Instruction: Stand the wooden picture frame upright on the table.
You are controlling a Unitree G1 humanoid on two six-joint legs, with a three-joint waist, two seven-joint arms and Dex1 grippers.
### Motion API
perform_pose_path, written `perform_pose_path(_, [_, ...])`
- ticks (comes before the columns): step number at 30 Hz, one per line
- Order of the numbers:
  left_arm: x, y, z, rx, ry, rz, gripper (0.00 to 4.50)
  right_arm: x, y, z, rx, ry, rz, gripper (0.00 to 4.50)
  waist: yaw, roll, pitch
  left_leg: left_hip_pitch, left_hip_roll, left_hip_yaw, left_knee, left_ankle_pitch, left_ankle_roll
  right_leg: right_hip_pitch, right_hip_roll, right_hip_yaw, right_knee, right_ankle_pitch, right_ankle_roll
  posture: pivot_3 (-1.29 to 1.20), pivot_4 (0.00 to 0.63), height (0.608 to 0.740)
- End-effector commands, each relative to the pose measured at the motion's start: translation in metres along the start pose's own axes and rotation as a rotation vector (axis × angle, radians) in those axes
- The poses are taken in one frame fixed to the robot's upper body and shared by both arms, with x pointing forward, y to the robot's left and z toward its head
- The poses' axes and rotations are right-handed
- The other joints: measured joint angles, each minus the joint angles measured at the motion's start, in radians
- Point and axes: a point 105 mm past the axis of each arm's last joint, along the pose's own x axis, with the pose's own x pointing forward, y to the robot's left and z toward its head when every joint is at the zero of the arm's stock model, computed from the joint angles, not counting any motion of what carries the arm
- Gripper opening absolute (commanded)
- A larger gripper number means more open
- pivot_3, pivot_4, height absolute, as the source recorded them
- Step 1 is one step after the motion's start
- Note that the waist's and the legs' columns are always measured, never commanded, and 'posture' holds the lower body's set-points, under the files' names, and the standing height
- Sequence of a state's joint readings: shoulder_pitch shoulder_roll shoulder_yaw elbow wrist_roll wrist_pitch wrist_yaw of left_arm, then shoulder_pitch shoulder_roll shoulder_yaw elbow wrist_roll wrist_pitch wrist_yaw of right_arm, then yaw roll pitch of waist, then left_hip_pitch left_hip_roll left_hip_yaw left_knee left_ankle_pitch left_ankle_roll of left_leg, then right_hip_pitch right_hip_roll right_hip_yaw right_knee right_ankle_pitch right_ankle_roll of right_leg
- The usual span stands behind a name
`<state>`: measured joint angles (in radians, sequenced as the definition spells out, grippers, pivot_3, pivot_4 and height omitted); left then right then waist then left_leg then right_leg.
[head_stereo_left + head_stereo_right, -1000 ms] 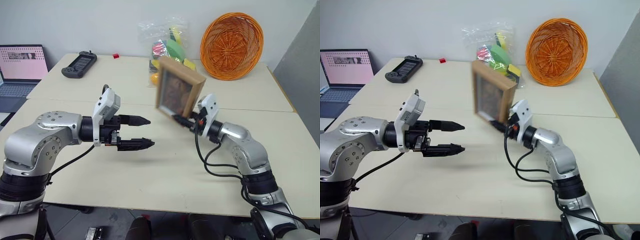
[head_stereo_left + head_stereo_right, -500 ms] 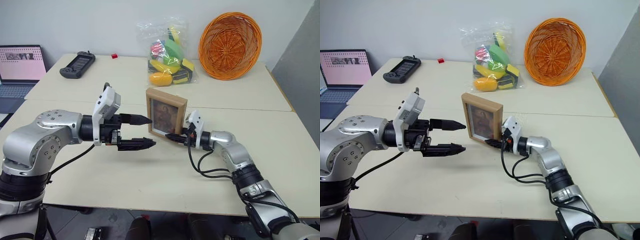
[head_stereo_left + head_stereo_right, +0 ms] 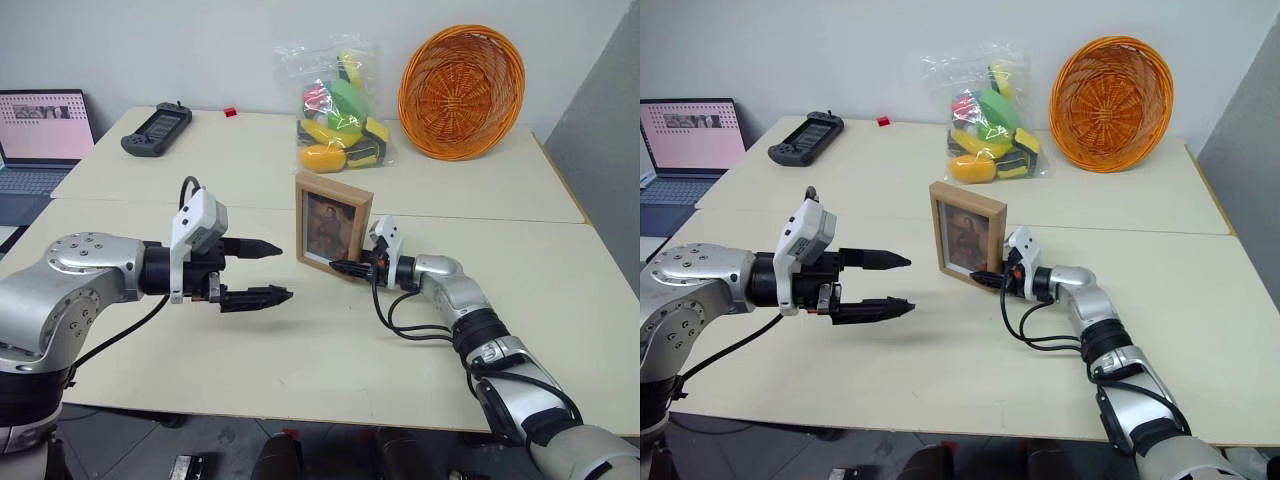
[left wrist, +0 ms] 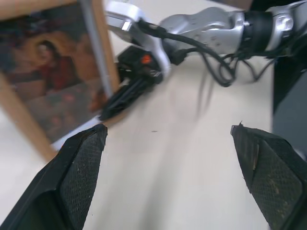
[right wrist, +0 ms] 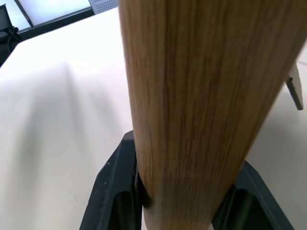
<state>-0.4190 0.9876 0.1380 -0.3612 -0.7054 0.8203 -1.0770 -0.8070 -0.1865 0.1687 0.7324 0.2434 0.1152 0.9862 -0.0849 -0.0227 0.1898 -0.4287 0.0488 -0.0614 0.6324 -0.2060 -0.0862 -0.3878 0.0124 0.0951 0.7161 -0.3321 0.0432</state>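
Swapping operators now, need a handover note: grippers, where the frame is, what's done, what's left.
Right gripper: shut on the wooden picture frame, clamping its lower right edge.
Left gripper: open, holding nothing, hanging above the table to the left of the frame, clear of it.
Frame: upright on the near table with its bottom edge down on the top, portrait side facing the robot. Whether its stand is out behind cannot be seen.
Done: frame brought upright onto the table.
Left: open the right gripper, back it away without tipping the frame, and check that it stands alone.
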Motion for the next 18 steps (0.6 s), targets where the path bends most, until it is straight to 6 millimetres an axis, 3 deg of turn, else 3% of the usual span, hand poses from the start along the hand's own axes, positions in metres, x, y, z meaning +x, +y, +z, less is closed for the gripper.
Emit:
perform_pose_path(1, [-0.01, 0.004, 0.009, 0.064, -0.018, 0.072, 4.41, -0.005, -0.007, 0.016, -0.04, -0.043, -0.009, 1.3, 0.0, 0.0, 0.0, 0.0, 0.0, 0.0, 0.0, 0.0, 0.0, 0.0, 0.0, 0.0, 0.0, 0.0, 0.0, 0.0, 0.15, 0.74])
perform_pose_path(8, [-0.021, 0.006, 0.011, 0.07, -0.026, 0.157, 4.41, -0.008, -0.012, 0.005, 0.001, -0.021, -0.036, 1.3, 0.0, 0.0, 0.0, 0.0, 0.0, 0.0, 0.0, 0.0, 0.0, 0.0, 0.0, 0.0, 0.0, 0.0, 0.0, 0.0, 0.15, 0.74])
perform_pose_path(17, [-0.019, 0.006, 0.015, 0.064, -0.044, 0.162, 4.41, -0.006, -0.014, 0.004, 0.015, -0.018, -0.052, 1.3, 0.0, 0.0, 0.0, 0.001, 0.0, 0.0, 0.0, 0.0, 0.0, 0.001, 0.0, 0.0, 0.0, 0.0, 0.0, 0.0, 0.15, 0.74])
perform_pose_path(18, [-0.018, 0.007, 0.016, 0.065, -0.047, 0.162, 4.5, -0.006, -0.016, 0.004, 0.02, -0.021, -0.062, 2.0, 0.0, 0.0, 0.0, 0.001, 0.0, 0.0, 0.0, 0.0, 0.0, 0.001, 0.0, 0.0, 0.0, 0.0, 0.0, 0.0, 0.15, 0.74])
